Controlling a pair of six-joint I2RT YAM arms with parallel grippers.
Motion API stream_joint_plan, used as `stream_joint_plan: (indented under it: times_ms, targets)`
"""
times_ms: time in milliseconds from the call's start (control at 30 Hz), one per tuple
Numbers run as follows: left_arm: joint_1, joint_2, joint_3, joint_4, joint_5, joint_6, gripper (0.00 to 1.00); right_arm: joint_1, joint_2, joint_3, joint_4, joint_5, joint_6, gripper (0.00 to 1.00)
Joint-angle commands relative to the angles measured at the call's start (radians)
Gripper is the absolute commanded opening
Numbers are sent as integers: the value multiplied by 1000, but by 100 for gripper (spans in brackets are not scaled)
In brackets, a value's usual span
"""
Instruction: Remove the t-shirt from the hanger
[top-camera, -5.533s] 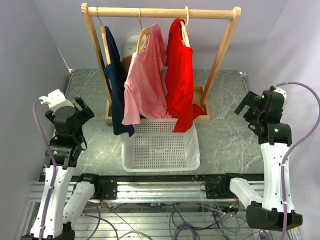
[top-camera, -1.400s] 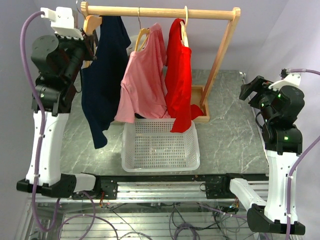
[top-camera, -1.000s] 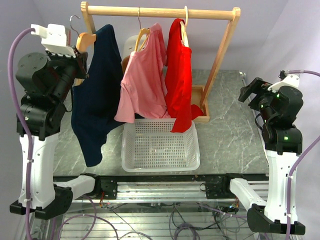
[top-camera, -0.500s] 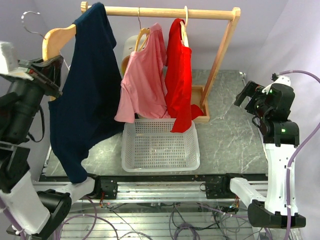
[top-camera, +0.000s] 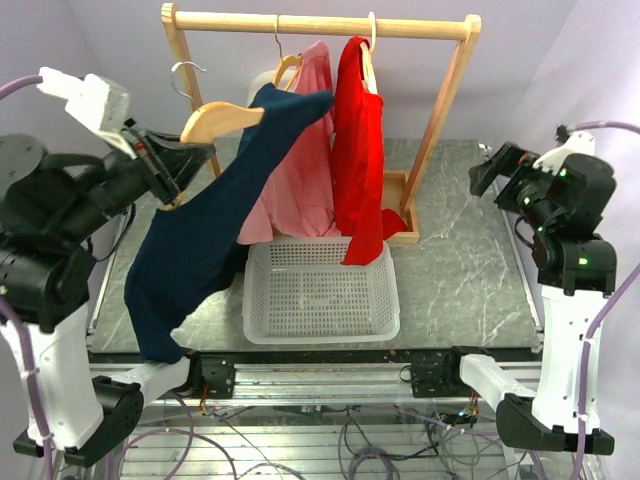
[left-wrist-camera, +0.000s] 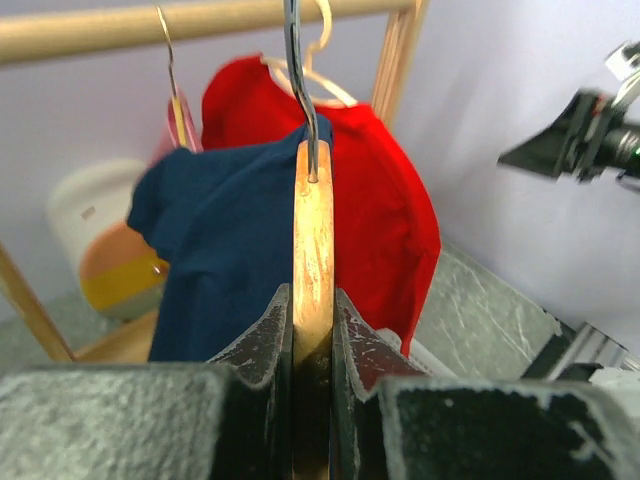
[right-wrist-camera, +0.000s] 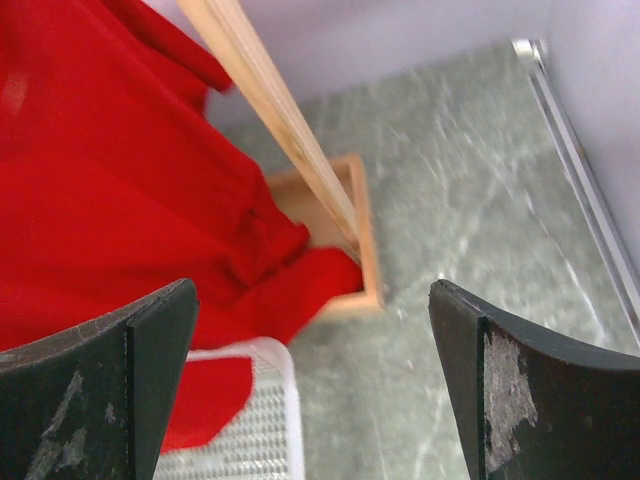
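We see left gripper (left-wrist-camera: 312, 300) pinching the pale wooden hanger (top-camera: 222, 120) off the wooden rail (top-camera: 320, 22); navy t-shirt (top-camera: 195, 245) on it overlaps pink shirt (top-camera: 295, 190), beside white mesh basket (top-camera: 320, 335). Right gripper (right-wrist-camera: 312, 300) spread, apart from red shirt (right-wrist-camera: 100, 150).

The navy t-shirt (top-camera: 195, 250) hangs slantwise off the tilted wooden hanger (top-camera: 222, 120), its hem trailing low beside the white basket (top-camera: 320, 335).

I see a hanger (left-wrist-camera: 313, 230) of pale, smooth varnished wood with a thin shiny metal hook (left-wrist-camera: 296, 60), and a navy t-shirt (top-camera: 190, 250) of matt woven cloth. The fingers (left-wrist-camera: 255, 345) of my left end effector (left-wrist-camera: 312, 298) look like scuffed matt black plastic. The rack (top-camera: 320, 22) is bare light wood, the basket (top-camera: 320, 338) white perforated plastic, the surface (top-camera: 450, 270) grey marbled with a faint sheen.
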Motion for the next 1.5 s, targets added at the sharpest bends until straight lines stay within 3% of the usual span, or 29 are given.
stream_joint_plan:
  times_ms: [0, 200, 433, 500, 633, 700, 1167, 1467]
  targets:
    - [1, -25, -68, 109, 97, -46, 7, 6, 49, 188, 82, -121, 20, 99]
    - [1, -52, -181, 140, 7, -39, 7, 7, 157, 367, 150, -269, 89, 93]
    - [2, -106, -292, 215, -90, -41, 7, 41, 314, 573, 175, -319, 107, 93]
    - [1, -116, -303, 226, -111, -36, 7, 112, 382, 643, 159, -270, 81, 93]
    - [1, -131, -314, 232, -144, -26, 7, 412, 522, 810, 74, 15, -25, 93]
    - [1, -145, -325, 240, -159, -31, 7, 484, 554, 853, 75, 67, -38, 93]
    - [1, -173, -436, 317, -256, -62, 7, 1124, 679, 854, 192, 433, -145, 91]
    - [1, -187, -456, 333, -260, -73, 7, 1210, 734, 746, 360, 517, -166, 92]
